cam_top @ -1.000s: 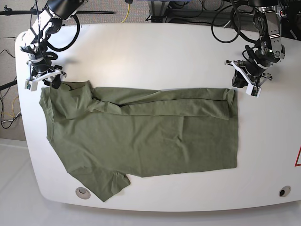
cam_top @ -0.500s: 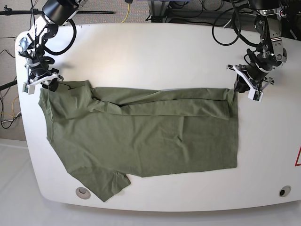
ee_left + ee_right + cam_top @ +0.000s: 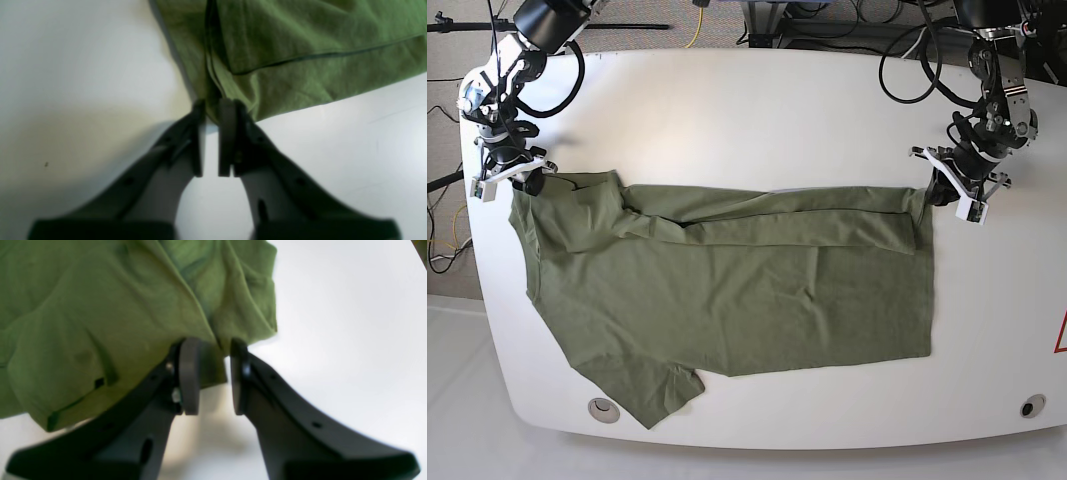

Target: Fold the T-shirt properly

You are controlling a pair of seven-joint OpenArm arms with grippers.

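In the left wrist view, the left gripper (image 3: 213,106) sat at the corner of the shirt (image 3: 300,56), its two dark fingers (image 3: 227,133) drawn close together with only a thin slit between them, the tips hovering over the cloth's corner edge; a folded-over layer with a dark seam line lay just past the tips, and white table (image 3: 83,83) filled the rest. Over to the right wrist view: the right gripper (image 3: 213,346) had its fingers (image 3: 188,373) parted, a fold of shirt (image 3: 100,313) lying between them near the tips, but whether they were pressing it could not be told; cloth bunched in ridges just beyond, bare table (image 3: 350,323) to one side. And the base view: the shirt (image 3: 727,290) lay spread across the table (image 3: 747,110), its far edge folded over in a long strip, one sleeve pointing toward the near edge. The left gripper (image 3: 939,190) hovered over the shirt's far corner on the view's right, the right gripper (image 3: 527,182) hovered over the far corner on the view's left. No containers on the table, only two small round fittings (image 3: 603,408) set into its near edge.
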